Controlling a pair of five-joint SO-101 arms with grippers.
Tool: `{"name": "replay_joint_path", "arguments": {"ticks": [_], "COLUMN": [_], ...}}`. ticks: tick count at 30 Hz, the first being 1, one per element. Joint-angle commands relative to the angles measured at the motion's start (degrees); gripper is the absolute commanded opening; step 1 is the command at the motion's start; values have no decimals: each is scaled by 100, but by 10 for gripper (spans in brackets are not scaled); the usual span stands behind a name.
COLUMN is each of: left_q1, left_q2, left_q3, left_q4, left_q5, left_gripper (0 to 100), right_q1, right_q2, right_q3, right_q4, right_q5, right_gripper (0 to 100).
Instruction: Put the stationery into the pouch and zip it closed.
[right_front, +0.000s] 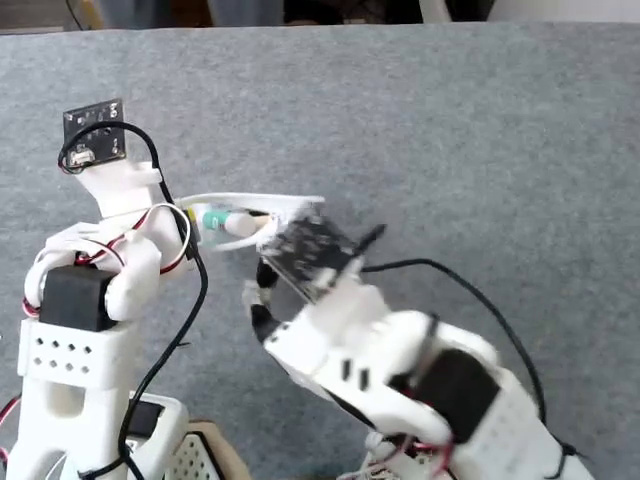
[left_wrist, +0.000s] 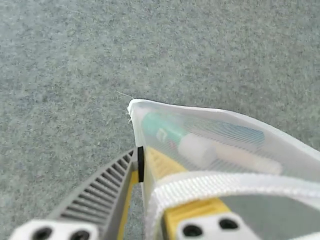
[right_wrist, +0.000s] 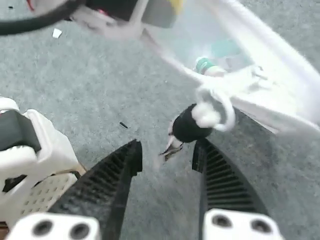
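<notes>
Stationery (left_wrist: 200, 145) is lying inside the translucent white mesh pouch (left_wrist: 235, 125), its left end clamped in the left tool (left_wrist: 145, 167); the right tool (right_wrist: 167, 147), gaping empty, is facing the black round zip pull (right_wrist: 189, 127) just beyond its tips.

No readable text, label, number or sign on the pouch (left_wrist: 210, 111) or the stationery (left_wrist: 197, 147) inside it

A grey felt-like mat (right_front: 480, 130) covers the table, with a small white scrap (right_wrist: 56, 33) lying on it.
</notes>
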Motion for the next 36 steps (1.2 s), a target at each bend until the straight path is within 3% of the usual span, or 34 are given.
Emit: {"name": "replay_joint_path", "arguments": {"ticks": [1,10,14,17,23,30,36], "left_q1": [-31,-84,-84,-84,-136,-145,-154], "left_q2": [-97,-97,-97,-97,-97,-97,-97], "left_q3": [-453,-453,-444,-453,-400,-453,-435], "left_q4": [-158,-149,-141,-53,-26,-62,-26], "left_q5": [88,88,88,88,88,88,62], "left_gripper": [29,29,29,29,29,29,29], "right_q1": [-114,-105,-88,105,835,923,1073], "right_q2": [286,479,479,479,470,470,470], "right_q3": [127,374,374,374,330,365,374], "right_q4": [-703,-1363,-1354,-1240,-1231,-1196,-1354], "right_q5": [-44,9,492,958,1037,1029,1037], "right_gripper": [180,180,180,173,72,250,266]}}
